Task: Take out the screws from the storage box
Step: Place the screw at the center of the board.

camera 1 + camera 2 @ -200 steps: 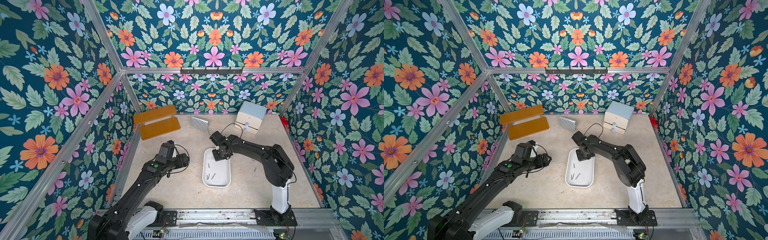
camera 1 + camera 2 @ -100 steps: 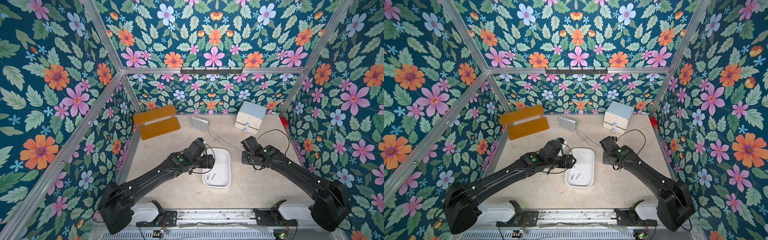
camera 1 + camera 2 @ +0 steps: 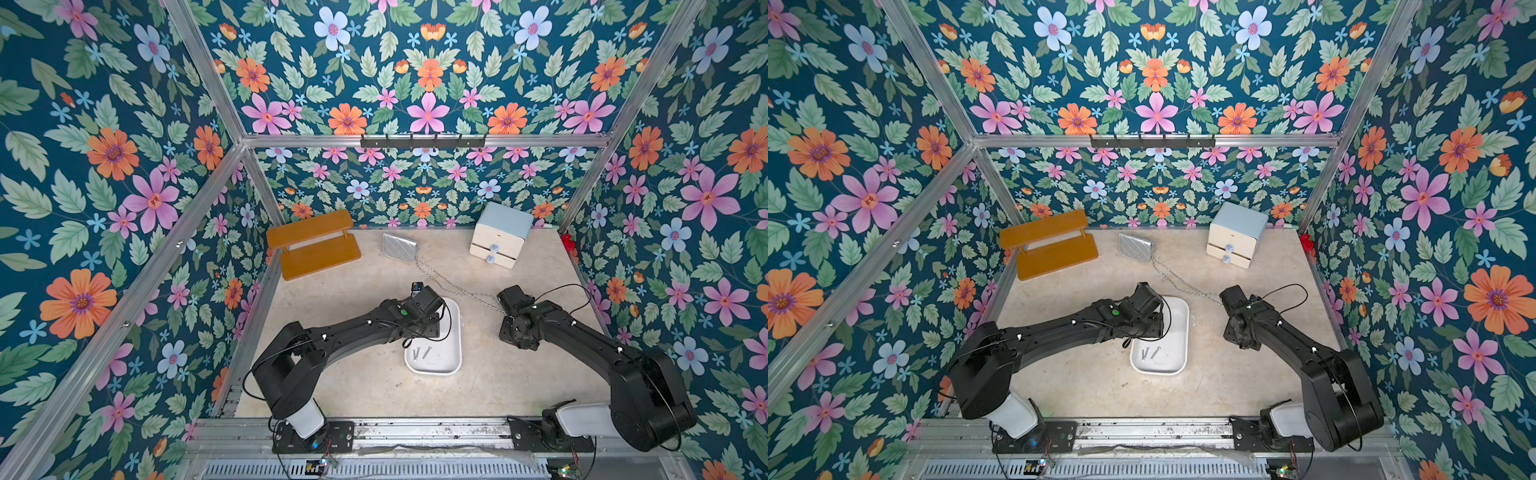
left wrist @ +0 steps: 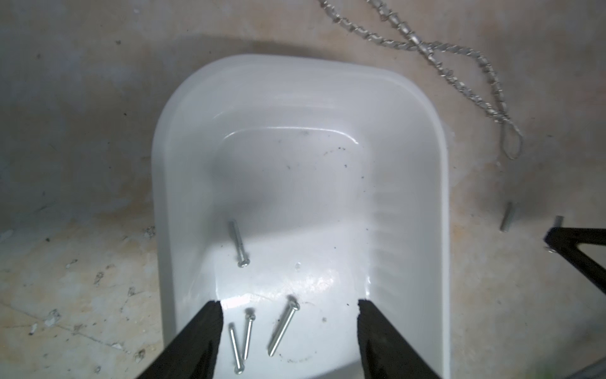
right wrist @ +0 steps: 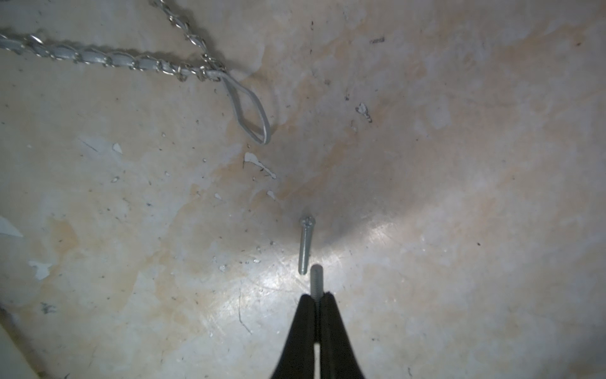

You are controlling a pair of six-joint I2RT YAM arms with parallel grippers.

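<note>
The storage box (image 3: 446, 353) is a white lidless tub mid-table, seen in both top views (image 3: 1175, 332). Several thin silver screws (image 4: 283, 328) lie on its floor; one (image 4: 241, 242) lies apart from the rest. My left gripper (image 4: 288, 301) hangs open over the tub, its black fingers (image 4: 203, 338) straddling the screws and touching none. To the right of the tub my right gripper (image 5: 316, 296) is shut on a screw (image 5: 316, 279) whose threaded end sticks out past the tips, just above the table. Another screw (image 5: 305, 244) lies on the table right in front of it.
A silver chain (image 3: 457, 289) runs from a quilted silver purse (image 3: 399, 248) to a loop (image 5: 249, 111) near the right gripper. An orange shelf (image 3: 311, 245) stands back left and a cream two-drawer cabinet (image 3: 500, 235) back right. Floral walls close in three sides.
My left arm has swung from the left side of the table to over the tub. My right arm has left the tub and moved to the table right of it.
</note>
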